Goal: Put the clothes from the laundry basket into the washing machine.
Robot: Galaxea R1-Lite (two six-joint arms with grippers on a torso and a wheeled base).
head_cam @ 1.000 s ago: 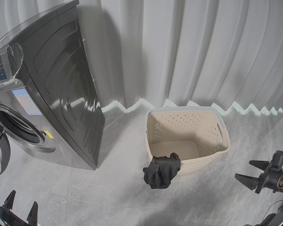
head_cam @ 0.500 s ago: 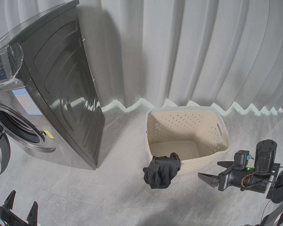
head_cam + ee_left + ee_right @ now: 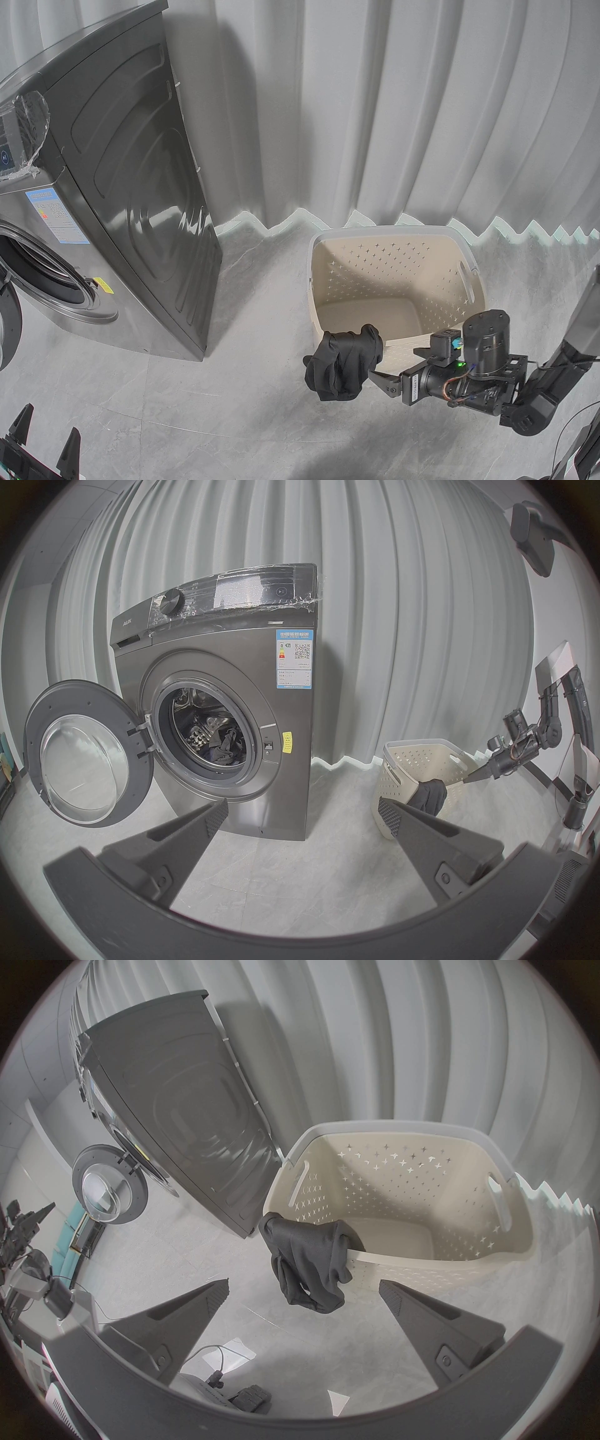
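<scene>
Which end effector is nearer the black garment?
The right end effector, open beside the black garment on the laundry basket rim; the left end effector sits far off.

Washer (image 3: pixel 125 187), basket (image 3: pixel 387 230), draped garment (image 3: pixel 340 369): one each

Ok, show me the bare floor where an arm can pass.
Bare floor runs between the washing machine and the laundry basket, back to the curtain. Another open stretch lies nearer the robot, between the left gripper and the black garment. Crowded: the basket's near rim, where the garment hangs and the open right gripper sits close.
</scene>
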